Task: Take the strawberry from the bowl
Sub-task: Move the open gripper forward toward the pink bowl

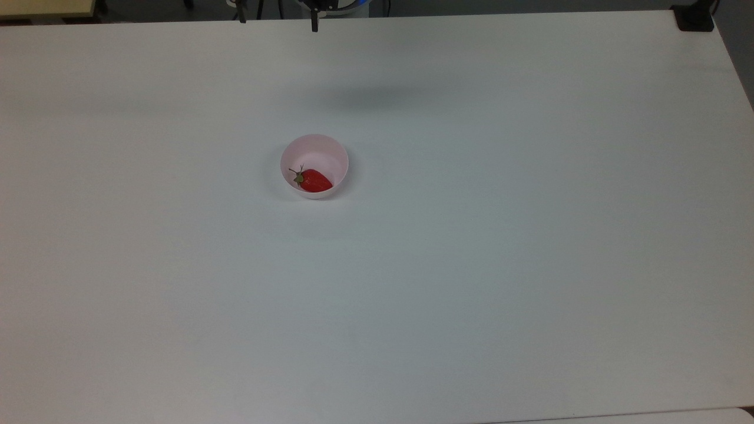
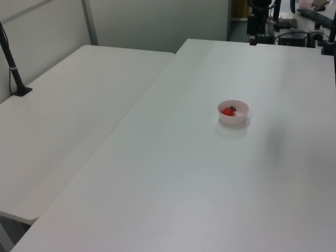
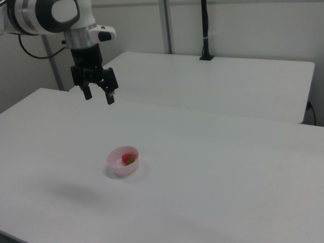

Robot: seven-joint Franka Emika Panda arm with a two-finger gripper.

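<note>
strawberry (image 1: pixel 314 180): lying on its side in the bowl, just left of centre in the top view; the red body is pointing toward the top view's right, the green cap and thin stem toward the top view's left, and it is sitting against the near wall.

bowl (image 1: pixel 314 145): sitting upright on the white worktop (image 1: pixel 471 265), pale pink, with nothing else beside it; in the right view it is showing low and left of centre.

claw (image 3: pixel 98 94): hanging in the upper left of the right view, released, its two fingers spread with a clear gap between them and holding nothing; it is hovering well above the worktop and well apart from the bowl.

handling: the strawberry is looking light and glossy, so probably slippery, and likely soft enough to bruise (a gentle close is looking wiser than a hard one).

where to hold: across the widest part of the red body, just behind the cap, is seeming best; the stem is looking too thin to trust, and the tapered tip would likely be squeezing out of the fingers.

risk: the bowl wall is leaving little room on the near side, so one finger may be catching the rim, and a bowl this light would probably be sliding or tipping.

progress: the pick is not yet begun; the approach is still to come.
</note>
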